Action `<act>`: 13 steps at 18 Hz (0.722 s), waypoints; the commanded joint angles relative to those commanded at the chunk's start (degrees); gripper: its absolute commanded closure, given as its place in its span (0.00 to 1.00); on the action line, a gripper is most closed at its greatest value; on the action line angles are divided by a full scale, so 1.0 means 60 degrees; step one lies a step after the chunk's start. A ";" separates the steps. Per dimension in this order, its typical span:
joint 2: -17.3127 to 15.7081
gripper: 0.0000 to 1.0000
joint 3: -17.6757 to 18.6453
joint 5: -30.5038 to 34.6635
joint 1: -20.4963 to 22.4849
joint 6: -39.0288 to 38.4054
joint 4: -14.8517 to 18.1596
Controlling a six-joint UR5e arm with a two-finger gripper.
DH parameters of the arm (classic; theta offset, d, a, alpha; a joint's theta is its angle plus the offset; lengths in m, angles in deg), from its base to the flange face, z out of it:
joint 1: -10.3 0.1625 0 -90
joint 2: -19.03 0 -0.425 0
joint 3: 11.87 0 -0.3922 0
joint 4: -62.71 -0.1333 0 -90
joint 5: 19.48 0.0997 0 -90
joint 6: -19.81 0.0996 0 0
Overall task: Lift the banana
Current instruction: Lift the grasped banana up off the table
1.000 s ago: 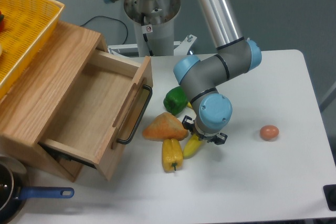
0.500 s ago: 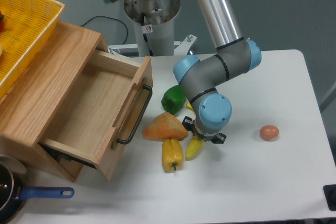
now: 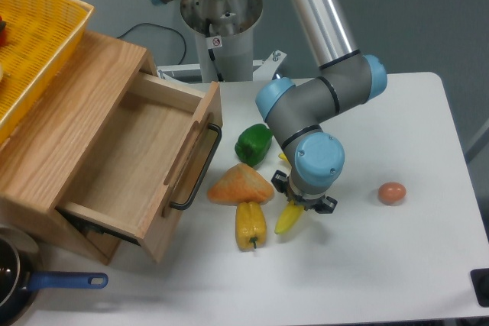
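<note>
The banana [image 3: 289,221] is slim and bright yellow. It lies under my wrist, its lower tip poking out toward the table's front and a small piece of its far end [image 3: 283,156] showing behind the arm. My gripper [image 3: 302,202] points straight down over the banana's middle and seems shut on it. The blue wrist cap hides part of the fingers and the middle of the banana. I cannot tell whether the banana is off the table.
A yellow bell pepper [image 3: 250,224] and an orange wedge-shaped item [image 3: 240,185] lie just left of the banana, with a green pepper [image 3: 254,144] behind. A brown egg [image 3: 392,193] is at right. An open wooden drawer [image 3: 145,166], a yellow basket [image 3: 38,36] and a blue-handled pan [image 3: 65,281] are at left.
My gripper has shifted slightly right and toward the front. The banana's visible tip has moved with it, away from the yellow pepper.
</note>
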 joint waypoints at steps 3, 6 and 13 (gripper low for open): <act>-0.0307 0.74 -0.0103 0.0029 0.0044 0.0000 0.0059; -0.0732 0.74 -0.0103 0.0146 0.0029 0.0306 0.0059; -0.1567 0.74 -0.0088 0.0161 0.0117 0.1316 0.0907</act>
